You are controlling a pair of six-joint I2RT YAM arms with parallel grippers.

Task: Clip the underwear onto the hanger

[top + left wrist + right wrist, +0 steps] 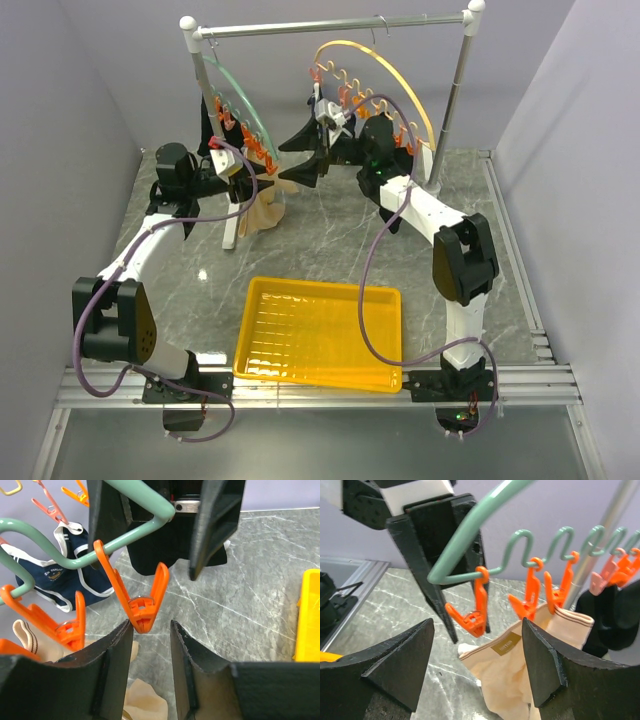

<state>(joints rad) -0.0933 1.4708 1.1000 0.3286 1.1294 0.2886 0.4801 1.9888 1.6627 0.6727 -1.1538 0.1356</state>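
**Inspector:** Where is the garment hanging?

**Surveyor:** The soft beige cloth underwear (520,655) is hanging from the green semicircular arc hanger (465,532). One orange plastic clip (559,592) is biting the banded top edge at one corner. The rest is drooping toward the grey marbled tabletop (330,240). In the top view the garment is sitting at 11 o'clock from the yellow ribbed plastic tray (330,288). The hanger itself is hanging from the silver rail (330,24).

**Inspector:** What is the left gripper doing?

**Surveyor:** The left gripper (151,625) is standing partly open and is gripping nothing. A second orange clip (142,605) is hanging at its 12 o'clock, with its lower tip sitting just at the mouth of the gap. Whether that tip is touching a finger cannot be told.

**Inspector:** And the right?

**Surveyor:** The right gripper (477,622) is standing wide open and is also holding nothing. It is facing the left gripper across the hanger's rounded end. In the left wrist view that end is lying between the right gripper's spread fingers; contact cannot be told.

**Inspector:** Is anything else hanging nearby?

**Surveyor:** A navy white-trimmed brief (55,575) is hanging at 9 o'clock from the second orange clip. A black garment (620,615) is hanging at 3 o'clock from the underwear.
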